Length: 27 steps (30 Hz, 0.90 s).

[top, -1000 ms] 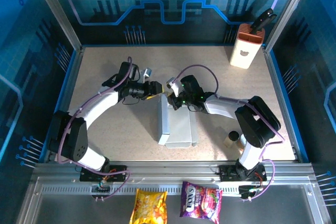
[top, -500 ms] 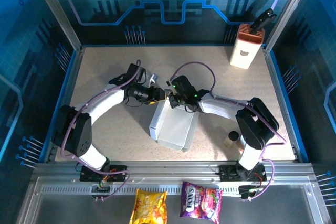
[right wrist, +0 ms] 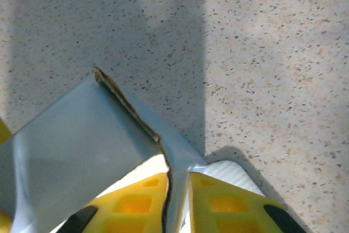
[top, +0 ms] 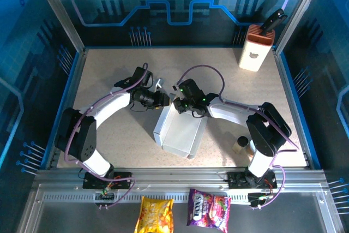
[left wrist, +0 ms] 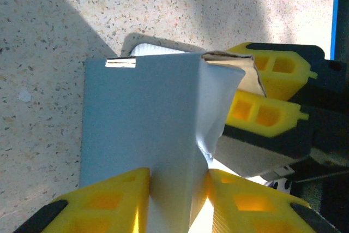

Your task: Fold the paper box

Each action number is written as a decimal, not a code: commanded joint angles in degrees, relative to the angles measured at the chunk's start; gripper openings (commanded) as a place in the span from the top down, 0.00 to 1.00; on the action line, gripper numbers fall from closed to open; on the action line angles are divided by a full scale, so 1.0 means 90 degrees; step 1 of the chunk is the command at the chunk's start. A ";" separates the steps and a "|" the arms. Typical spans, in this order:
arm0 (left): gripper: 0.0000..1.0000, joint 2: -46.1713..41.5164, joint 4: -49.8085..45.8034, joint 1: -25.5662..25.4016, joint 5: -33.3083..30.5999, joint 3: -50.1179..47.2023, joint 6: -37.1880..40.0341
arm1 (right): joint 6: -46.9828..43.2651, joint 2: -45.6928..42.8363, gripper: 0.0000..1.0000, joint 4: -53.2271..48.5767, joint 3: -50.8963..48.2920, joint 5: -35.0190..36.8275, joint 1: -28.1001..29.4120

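Observation:
The paper box (top: 179,132) is a pale grey-white cardboard shape lying skewed in the middle of the table. Both grippers are at its far end. My left gripper (top: 167,101) is shut on a raised fold of the box (left wrist: 136,118); the card is pinched between its yellow fingers (left wrist: 117,203). My right gripper (top: 178,105) is opening around a thin upright flap of the box (right wrist: 76,151), which has a brown torn-looking edge. The right gripper's yellow fingers (left wrist: 267,91) show just beyond the fold in the left wrist view. A white ribbed flap (right wrist: 235,171) lies under the right fingers.
A tall white-and-orange container (top: 255,49) stands at the far right corner. A small dark-topped cylinder (top: 241,144) sits beside the right arm's base. Two snack packets (top: 155,215) (top: 209,207) lie beyond the table's front rail. Metal frame posts edge the table.
Both grippers have stayed at the box's far end. The box has turned from lying straight to lying skewed, its left side raised.

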 commanded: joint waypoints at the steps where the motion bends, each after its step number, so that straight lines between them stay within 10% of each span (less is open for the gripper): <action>1: 0.69 0.0285 -0.0305 -0.0094 -0.0342 0.0042 0.0148 | -0.0022 -0.0398 0.77 -0.0061 -0.0159 -0.0629 -0.0024; 8: 0.69 0.0336 -0.0363 -0.0107 -0.0369 0.0100 0.0179 | -0.1199 -0.1019 0.53 -0.0033 -0.0525 -0.2225 -0.0618; 18: 0.69 0.0355 -0.0325 -0.0114 -0.0367 0.0077 0.0147 | -0.2282 -0.0554 0.53 0.0612 -0.0592 -0.4671 -0.2489; 27: 0.69 0.0321 -0.0382 -0.0124 -0.0356 0.0114 0.0184 | -0.2843 0.0901 0.53 0.0725 0.0131 -0.5411 -0.2522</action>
